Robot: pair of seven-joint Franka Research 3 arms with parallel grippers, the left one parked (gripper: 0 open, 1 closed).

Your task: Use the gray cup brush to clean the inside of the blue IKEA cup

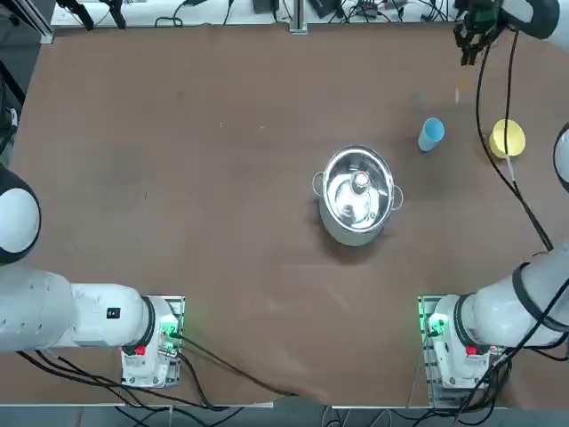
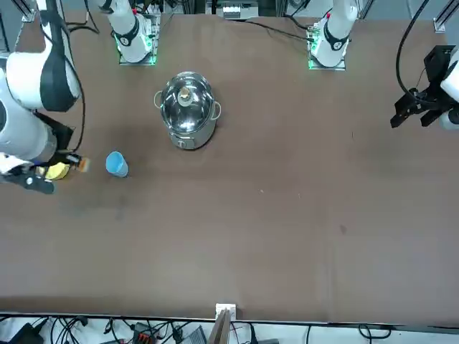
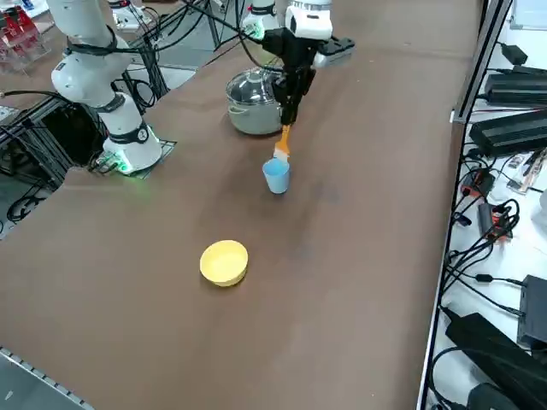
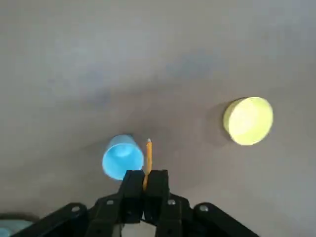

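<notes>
- The right gripper [image 4: 145, 185] hangs above the bench [image 1: 222, 222], just beside the blue IKEA cup [image 4: 122, 156] — fingers clenched on the orange handle of the gray cup brush [image 4: 148, 158].
- The cup stands upright between the steel pot [image 1: 357, 196] and the yellow bowl [image 1: 508, 139] — nearer the bowl.

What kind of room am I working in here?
Likely a robotics lab: a brown table with two bolted-down arms, loose cabling along its edges, and test props only, like the steel pot and yellow bowl.
</notes>
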